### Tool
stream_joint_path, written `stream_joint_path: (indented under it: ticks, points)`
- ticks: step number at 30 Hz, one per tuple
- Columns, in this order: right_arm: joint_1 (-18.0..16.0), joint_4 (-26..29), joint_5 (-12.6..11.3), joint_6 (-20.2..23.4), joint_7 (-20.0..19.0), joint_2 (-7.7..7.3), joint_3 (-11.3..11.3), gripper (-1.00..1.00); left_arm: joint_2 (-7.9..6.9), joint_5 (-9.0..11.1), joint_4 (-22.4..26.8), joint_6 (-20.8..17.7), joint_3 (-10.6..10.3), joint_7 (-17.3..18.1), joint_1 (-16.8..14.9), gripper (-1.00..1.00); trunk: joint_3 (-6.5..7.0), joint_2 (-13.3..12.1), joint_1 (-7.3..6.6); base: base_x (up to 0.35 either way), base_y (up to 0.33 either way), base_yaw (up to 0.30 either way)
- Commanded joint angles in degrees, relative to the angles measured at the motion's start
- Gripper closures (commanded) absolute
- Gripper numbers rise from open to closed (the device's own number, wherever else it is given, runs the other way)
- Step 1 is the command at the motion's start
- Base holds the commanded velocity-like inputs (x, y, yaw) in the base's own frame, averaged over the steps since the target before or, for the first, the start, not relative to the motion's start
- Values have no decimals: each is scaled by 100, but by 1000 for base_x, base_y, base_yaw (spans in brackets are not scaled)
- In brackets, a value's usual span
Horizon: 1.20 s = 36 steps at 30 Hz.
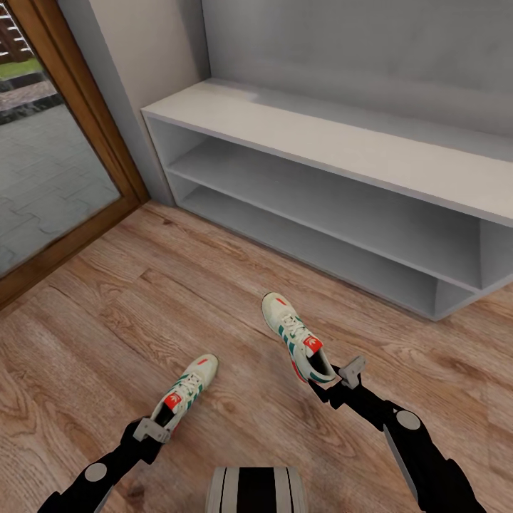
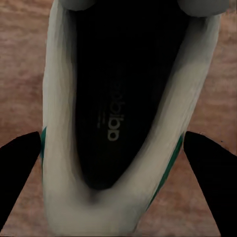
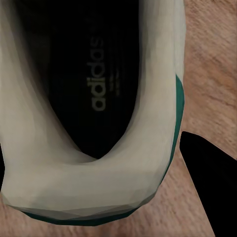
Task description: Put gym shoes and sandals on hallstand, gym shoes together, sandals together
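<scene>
A glass door with a brown wooden frame [image 1: 107, 135] stands at far left, meeting the wood-plank corridor floor [image 1: 107, 313].

The left gripper [image 1: 152, 432] holds the left gym shoe [image 1: 187, 394] at its heel. In the left wrist view its two black fingers [image 2: 17, 165] sit against either side of the heel of this shoe [image 2: 64, 148], closed on it. The shoe's long axis runs away from the robot, toe angled a little to the right, toward the rack.

The right gripper [image 1: 340, 377] grips the right gym shoe [image 1: 293, 338] at its heel; one black finger [image 3: 210, 168] shows beside the heel of that shoe [image 3: 74, 187] in the right wrist view. This shoe's toe angles away and to the left, so the two toes lean toward each other. The shoes are well apart, with bare floor between them.

Beyond an open strip of floor stands the hallstand [image 1: 320, 142], long, low and white-grey, running diagonally from upper left to right. Its two open shelf levels and its top hold nothing. The rack's left end is near the door frame
</scene>
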<state>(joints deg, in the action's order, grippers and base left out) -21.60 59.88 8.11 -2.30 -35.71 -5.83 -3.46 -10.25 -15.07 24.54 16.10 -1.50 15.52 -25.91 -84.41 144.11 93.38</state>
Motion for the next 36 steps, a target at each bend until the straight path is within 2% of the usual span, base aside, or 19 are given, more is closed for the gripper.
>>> stream_joint_path:
  ticks: [1, 20, 36]
  points:
    - [-2, 4, 59, -25, -17, 3, -15, 100, -5, -32, -2, 25, -5, -13, -2, 100, -3, 1, -1, 0, 0, 0]
    - [-2, 0, 59, -25, -18, 3, -6, 100, -12, -14, -1, 33, 10, -14, -1, 100, -3, 1, -1, 0, 0, 0]
    - [-2, -3, 59, -29, -22, 3, 2, 100, -17, -4, -1, 19, 18, -14, -2, 100, 351, -20, -42, 0, 0, 0]
